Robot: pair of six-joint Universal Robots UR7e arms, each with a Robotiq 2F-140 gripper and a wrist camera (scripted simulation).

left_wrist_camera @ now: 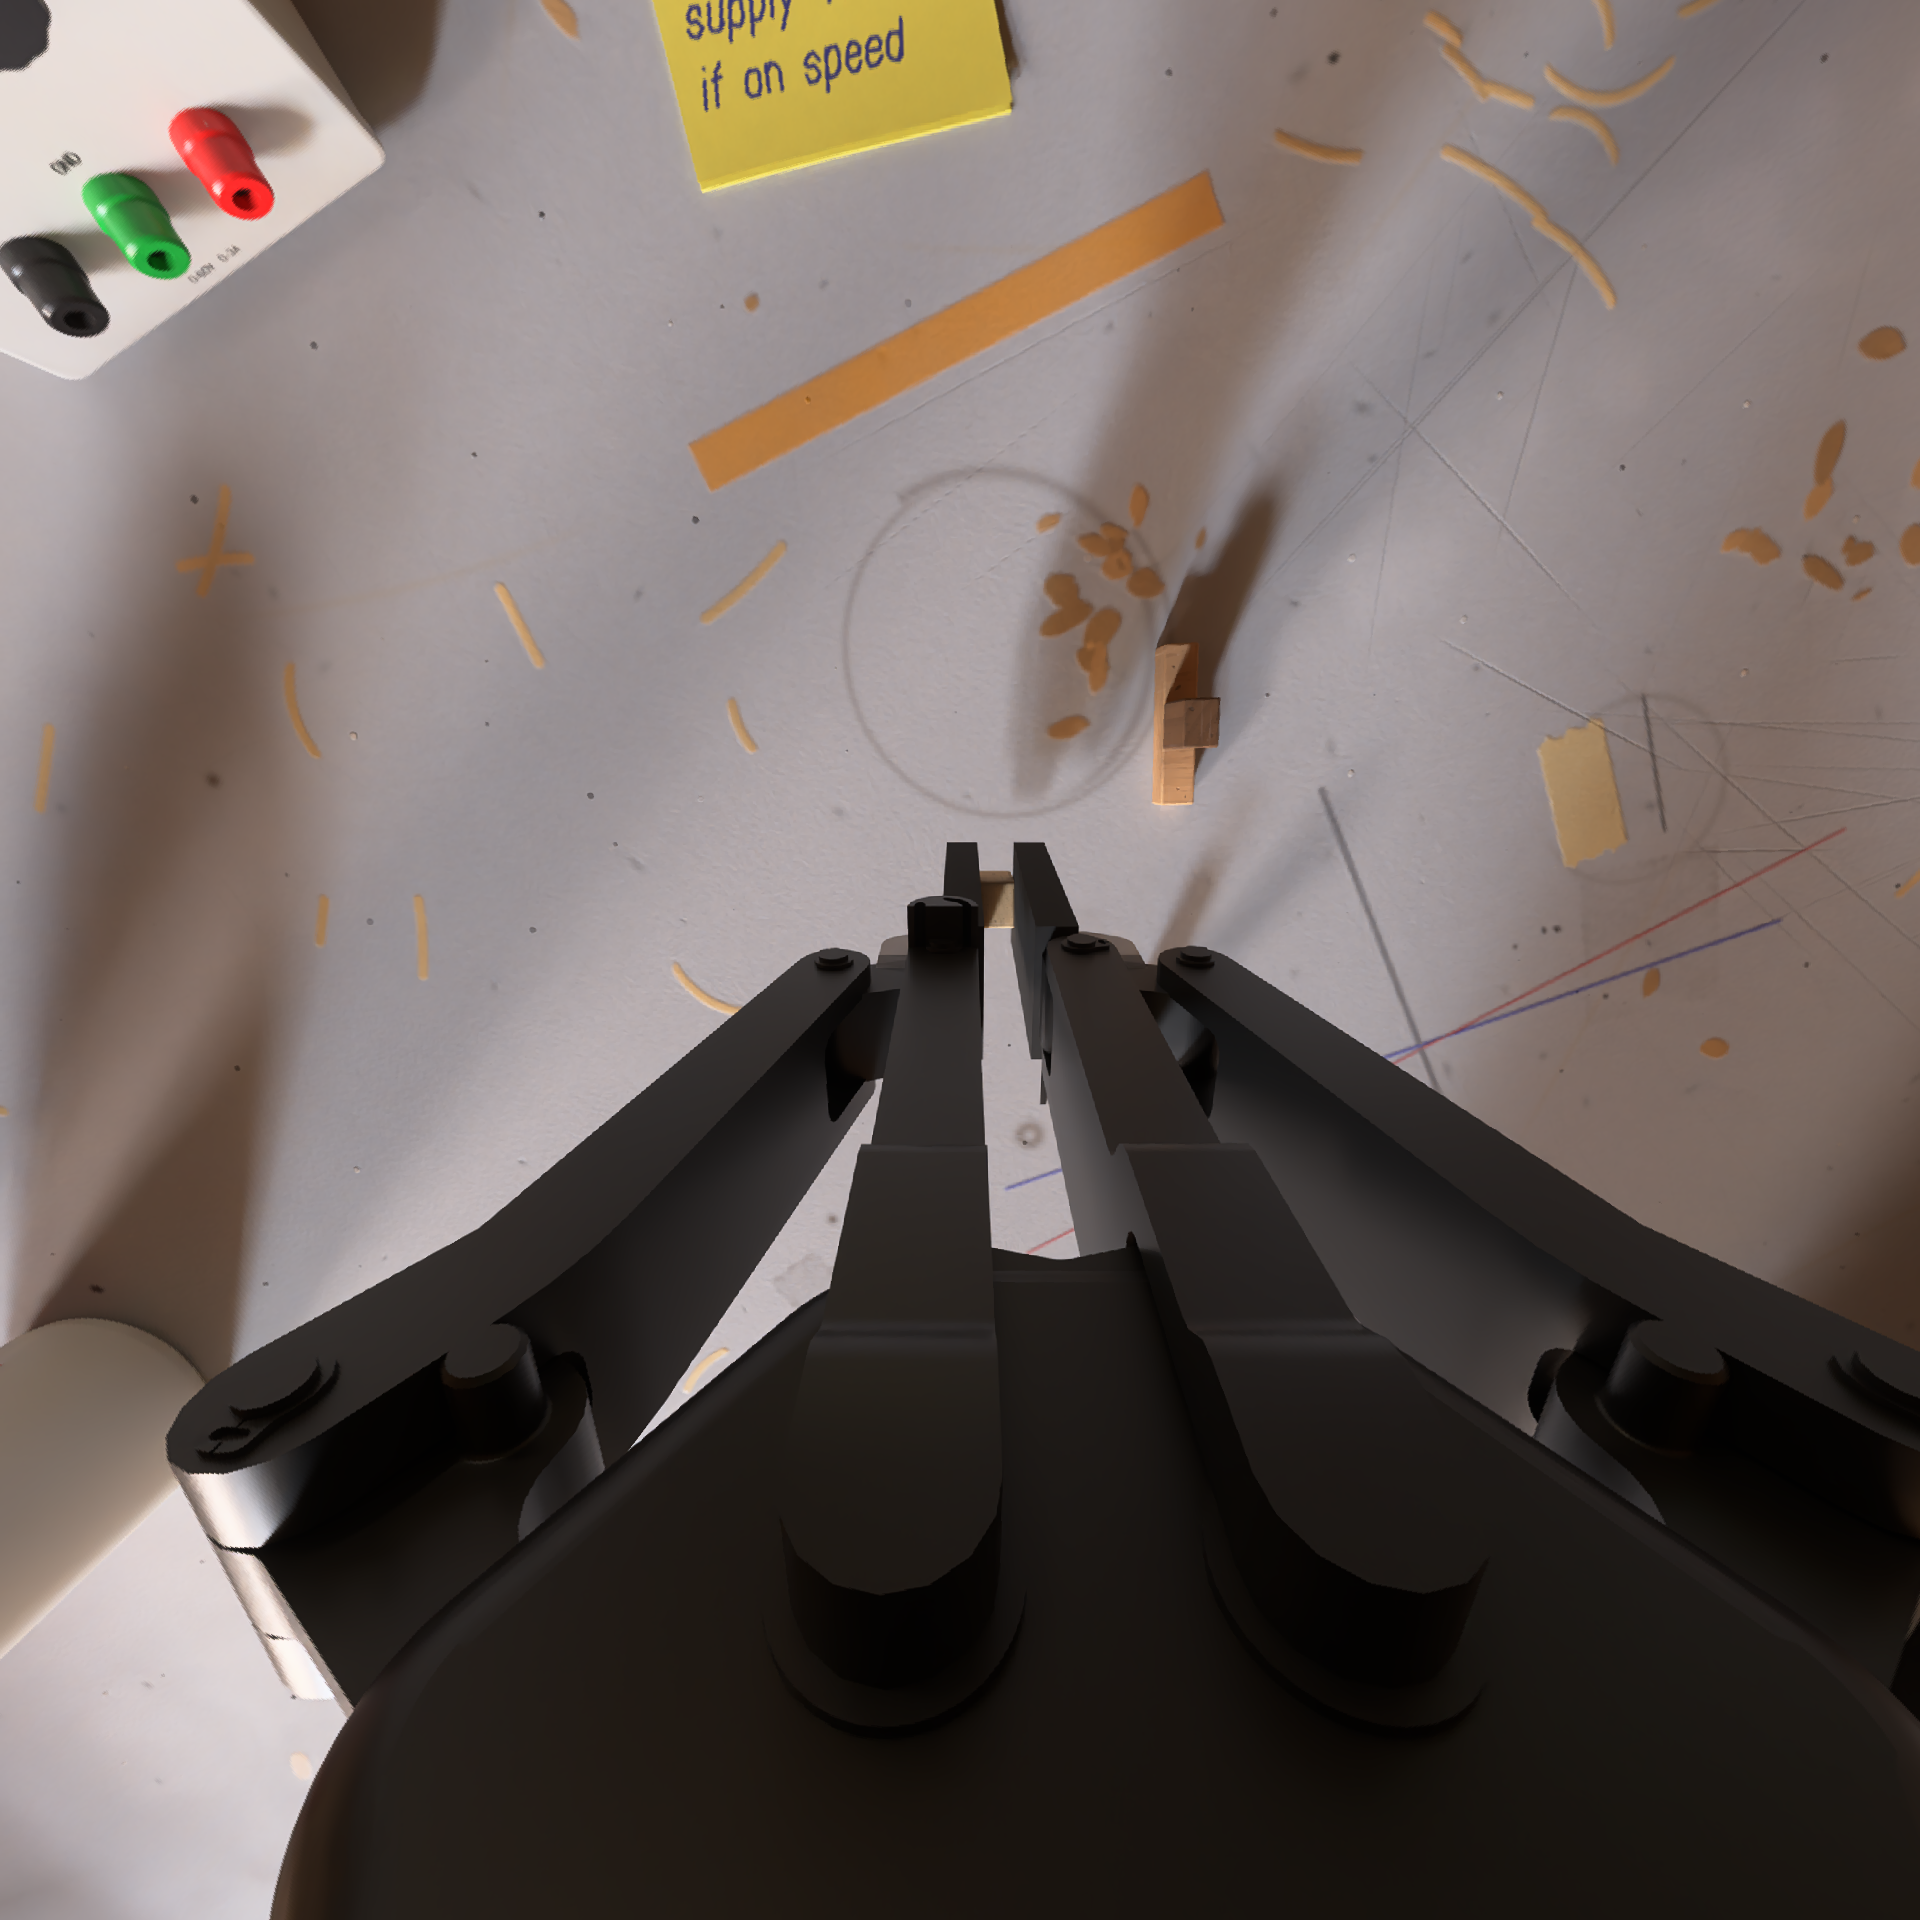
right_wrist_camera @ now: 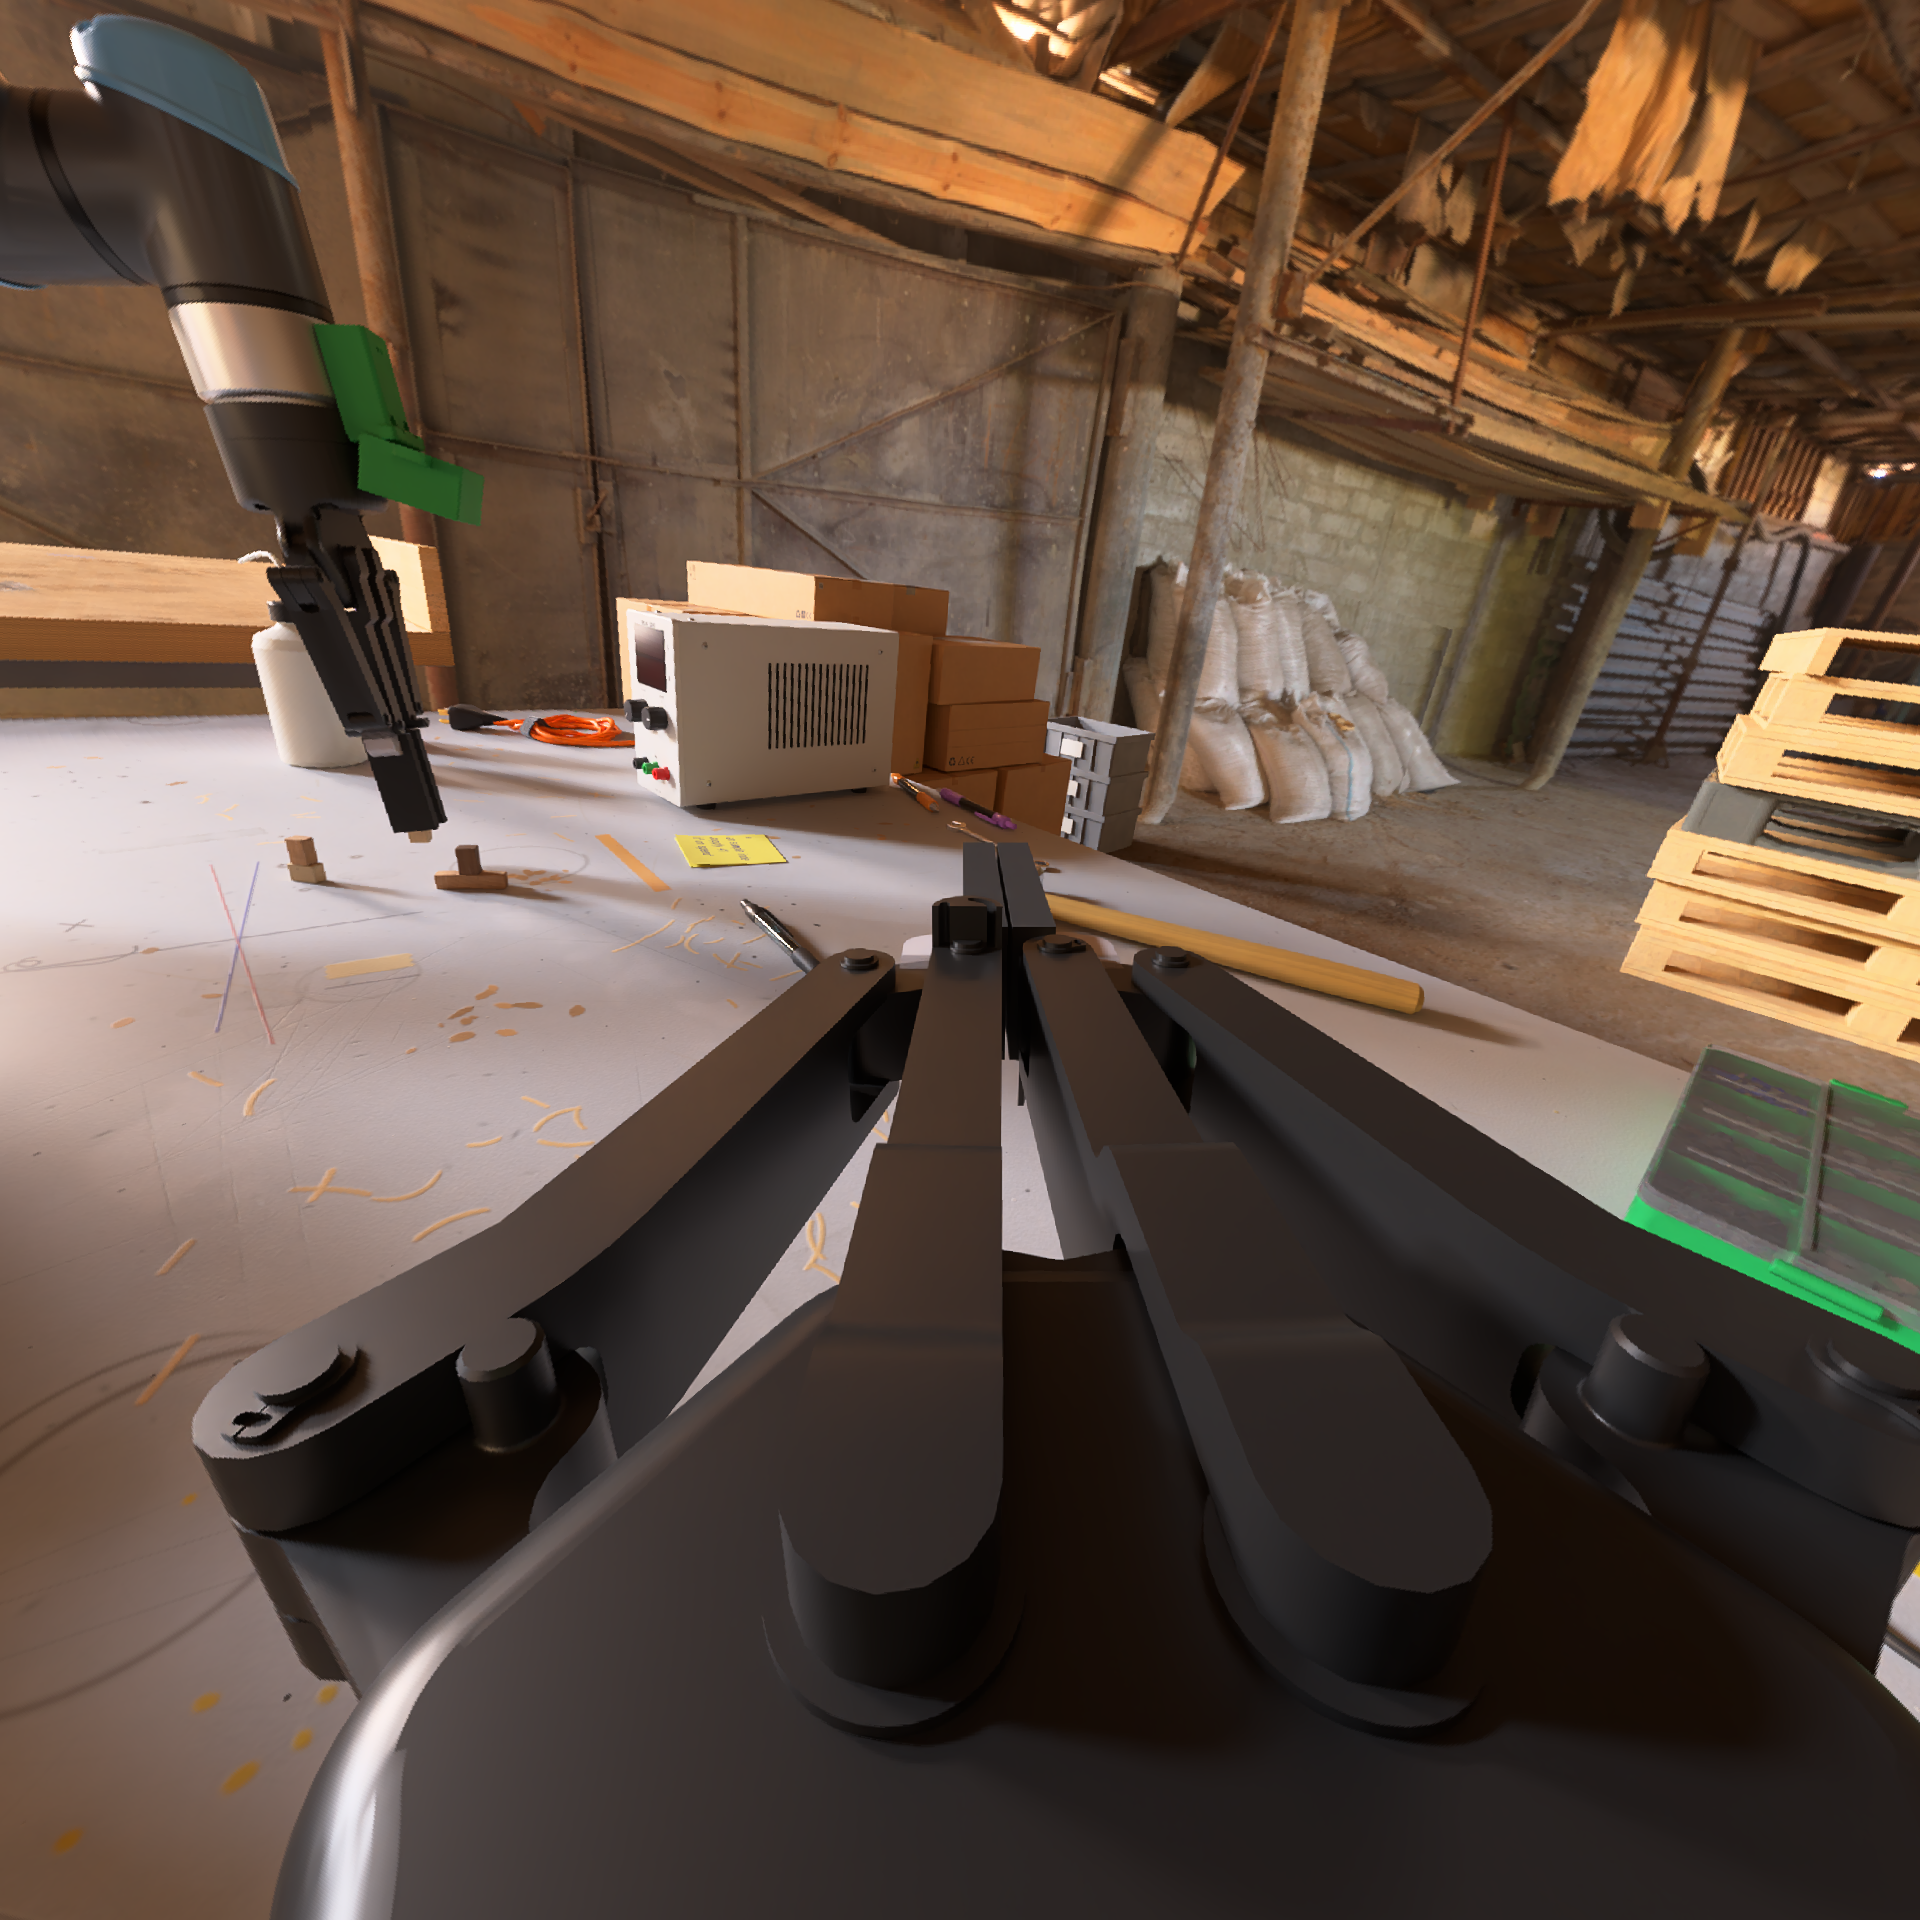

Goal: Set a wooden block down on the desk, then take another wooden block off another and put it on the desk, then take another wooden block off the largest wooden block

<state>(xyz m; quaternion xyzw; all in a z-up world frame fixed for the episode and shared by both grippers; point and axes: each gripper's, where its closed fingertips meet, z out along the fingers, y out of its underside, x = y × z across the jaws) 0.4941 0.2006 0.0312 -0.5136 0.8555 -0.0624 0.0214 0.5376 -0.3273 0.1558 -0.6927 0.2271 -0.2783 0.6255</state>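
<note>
My left gripper (left_wrist_camera: pixel 995 883) is shut on a small wooden block (left_wrist_camera: pixel 997 900) and holds it above the grey desk (left_wrist_camera: pixel 520 1039). The right wrist view shows that gripper (right_wrist_camera: pixel 418 826) with the block (right_wrist_camera: pixel 420 834) at its tips, just above the desk. Ahead and to the right lies a long flat wooden block (left_wrist_camera: pixel 1172 764) with a small block (left_wrist_camera: pixel 1191 722) on it. Both also show in the right wrist view, the flat block (right_wrist_camera: pixel 470 882) and the small one on it (right_wrist_camera: pixel 469 858). A separate two-block stack (right_wrist_camera: pixel 303 860) stands left of them. My right gripper (right_wrist_camera: pixel 997 873) is shut and empty, well away to the right.
A white power supply (right_wrist_camera: pixel 769 717) with coloured sockets (left_wrist_camera: pixel 156 208), a yellow note (left_wrist_camera: pixel 842 83), a strip of orange tape and a white bottle (right_wrist_camera: pixel 301 707) ring the work area. A pen (right_wrist_camera: pixel 779 935), a wooden handle (right_wrist_camera: pixel 1236 951) and a green tray (right_wrist_camera: pixel 1787 1184) lie near my right gripper.
</note>
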